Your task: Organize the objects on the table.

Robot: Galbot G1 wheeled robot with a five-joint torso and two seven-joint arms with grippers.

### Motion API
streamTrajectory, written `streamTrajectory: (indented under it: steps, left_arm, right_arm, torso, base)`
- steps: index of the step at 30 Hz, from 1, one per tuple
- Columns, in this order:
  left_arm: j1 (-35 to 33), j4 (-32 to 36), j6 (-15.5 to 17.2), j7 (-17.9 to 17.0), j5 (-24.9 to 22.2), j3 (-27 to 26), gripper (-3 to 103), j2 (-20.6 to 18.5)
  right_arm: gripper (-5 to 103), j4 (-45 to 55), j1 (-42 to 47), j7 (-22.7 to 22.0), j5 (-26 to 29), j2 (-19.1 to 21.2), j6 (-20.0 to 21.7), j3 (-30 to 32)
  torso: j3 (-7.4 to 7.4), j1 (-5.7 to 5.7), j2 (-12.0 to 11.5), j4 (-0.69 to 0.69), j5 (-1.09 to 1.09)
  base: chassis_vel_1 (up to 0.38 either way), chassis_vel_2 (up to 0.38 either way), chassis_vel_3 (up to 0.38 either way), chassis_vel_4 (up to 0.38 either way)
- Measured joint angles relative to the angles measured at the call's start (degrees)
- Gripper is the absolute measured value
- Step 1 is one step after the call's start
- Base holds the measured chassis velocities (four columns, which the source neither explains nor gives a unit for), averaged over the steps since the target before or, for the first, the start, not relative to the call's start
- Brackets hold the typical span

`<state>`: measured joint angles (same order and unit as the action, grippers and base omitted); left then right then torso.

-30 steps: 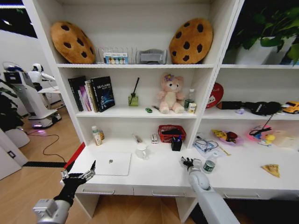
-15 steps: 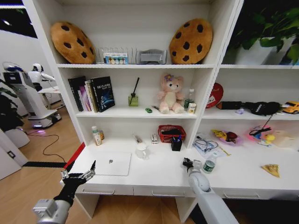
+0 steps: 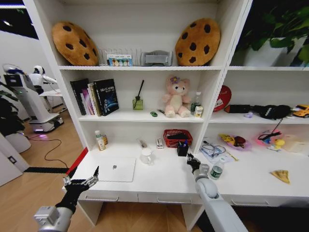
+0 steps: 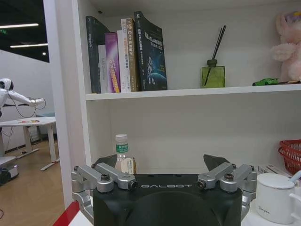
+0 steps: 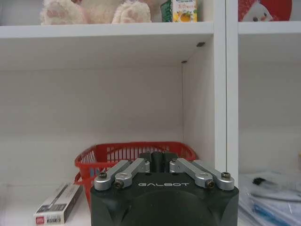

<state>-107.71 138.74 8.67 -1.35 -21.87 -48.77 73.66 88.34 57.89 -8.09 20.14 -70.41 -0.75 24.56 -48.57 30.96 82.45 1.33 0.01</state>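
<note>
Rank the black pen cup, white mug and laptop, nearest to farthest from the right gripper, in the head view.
From the right gripper:
1. Black pen cup, just behind it, by the red basket.
2. White mug, farther toward the left.
3. Laptop, farthest left, near the desk's front edge.

laptop (image 3: 116, 169) on table (image 3: 164, 181) left | basket (image 3: 177, 137) behind | bottle (image 3: 217, 169) right

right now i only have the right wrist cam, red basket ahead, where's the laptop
observer: The laptop lies closed on the desk, well to the left of the right end effector.
operator: and the other arm
observer: The left end effector hovers open off the desk's front left corner.
operator: pens
observer: The pens stand in a black holder, just beyond the right end effector.
</note>
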Motion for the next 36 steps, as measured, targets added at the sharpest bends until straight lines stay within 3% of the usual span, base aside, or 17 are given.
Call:
streamTrajectory:
  steps: [5,15,22,36]
  left_arm:
    - [0.0,0.0,0.0,0.0,0.0,0.0,100,0.0]
    - [0.0,0.0,0.0,0.0,0.0,0.0,100,0.0]
    - [0.0,0.0,0.0,0.0,0.0,0.0,100,0.0]
    - [0.0,0.0,0.0,0.0,0.0,0.0,100,0.0]
  right_arm:
    - [14,-8.0,-8.3,2.3,-3.2,-1.3,-4.3,-1.2]
    - [14,-21.7,-22.1,4.6,-7.8,-4.1,-8.9,-2.3]
    - [14,-29.5,-24.6,5.9,-11.3,-4.5,-13.0,-2.2]
    - [14,-35.5,-26.0,8.4,-13.6,-6.1,-16.7,-2.0]
  torso:
    - [0.0,0.0,0.0,0.0,0.0]
    - [0.0,0.01,0.0,-0.01,-0.01]
    - [0.01,-0.01,0.0,0.01,-0.01]
    - [0.01,-0.01,0.0,-0.01,-0.01]
  base:
    - [0.0,0.0,0.0,0.0]
    - [0.0,0.0,0.0,0.0]
    - [0.0,0.0,0.0,0.0]
    - [0.0,0.0,0.0,0.0]
